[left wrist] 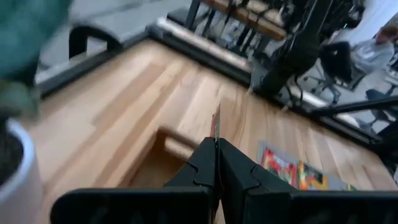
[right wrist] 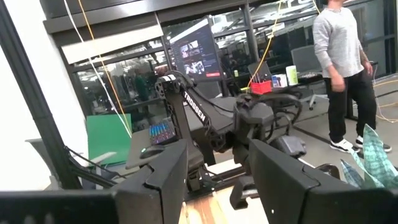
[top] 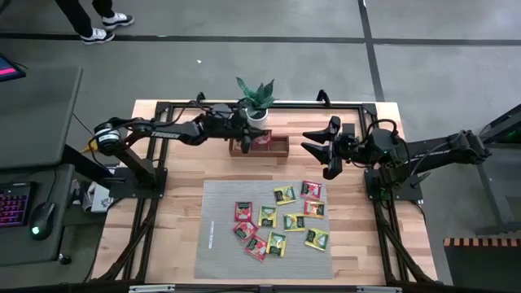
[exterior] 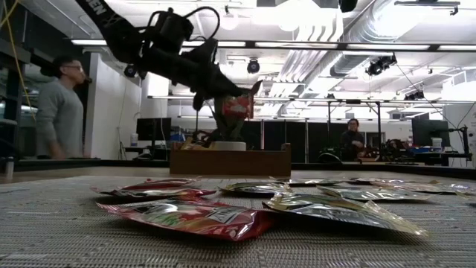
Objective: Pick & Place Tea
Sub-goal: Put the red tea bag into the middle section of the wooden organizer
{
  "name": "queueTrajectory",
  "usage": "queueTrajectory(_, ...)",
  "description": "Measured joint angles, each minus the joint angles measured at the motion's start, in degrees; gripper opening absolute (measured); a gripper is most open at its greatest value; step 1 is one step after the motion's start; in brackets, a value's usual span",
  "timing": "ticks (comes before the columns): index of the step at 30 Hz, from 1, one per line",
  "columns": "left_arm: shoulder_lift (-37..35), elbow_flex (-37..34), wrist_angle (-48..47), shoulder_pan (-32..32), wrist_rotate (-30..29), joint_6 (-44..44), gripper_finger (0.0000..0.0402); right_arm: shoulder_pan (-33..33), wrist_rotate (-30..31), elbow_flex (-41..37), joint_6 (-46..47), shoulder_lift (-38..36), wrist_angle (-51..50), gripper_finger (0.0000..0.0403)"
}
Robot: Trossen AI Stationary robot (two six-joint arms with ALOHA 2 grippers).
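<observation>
While the left hand (top: 247,137) hangs over the wooden tray (top: 277,150) at the desk's (top: 171,236) far edge, its fingers (left wrist: 239,180) are pinched tight on one red tea sachet (exterior: 236,106), held edge-up; in the left wrist view only a thin red sliver pokes up between the pads. Low view shows the sachet dangling above the tray (exterior: 230,160), clear of it, not touching. Potted plant (top: 256,99) sits just behind the left hand, w/ its white pot (left wrist: 15,180) close beside it in the wrist view.

Right hand (top: 317,146) hovers off to the other side of the tray, above bare desk, fingers (right wrist: 280,180) partly open, holding nothing; it faces across toward the left arm.

Rest of the tea sachets (top: 281,218) lie flat on the grey ribbed mat (top: 216,244), nearer the desk's front than both hands: red, yellow & green ones, loosely scattered, some touching or overlapping at the corners. Closest in the low view is a red one (exterior: 186,217), next to it a green-yellow one (exterior: 335,210).

Beyond the desk: a person in a grey top (exterior: 59,108) stands on one side of the room, another person (exterior: 352,140) farther back.
</observation>
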Motion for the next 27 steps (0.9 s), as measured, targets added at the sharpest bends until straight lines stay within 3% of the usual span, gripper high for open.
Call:
queueTrajectory(9, 1.7, 0.4, -4.0, 0.2, -1.6, 4.2, 0.0000, -0.1, 1.1, 0.0, 0.0, 0.0, -0.4, 0.0167)
queueTrajectory(27, 7.7, 0.5, -1.2, 5.8, 4.2, 2.4, 0.0000, -0.1, 1.5, 0.0, 0.0, 0.0, -0.7, 0.0167)
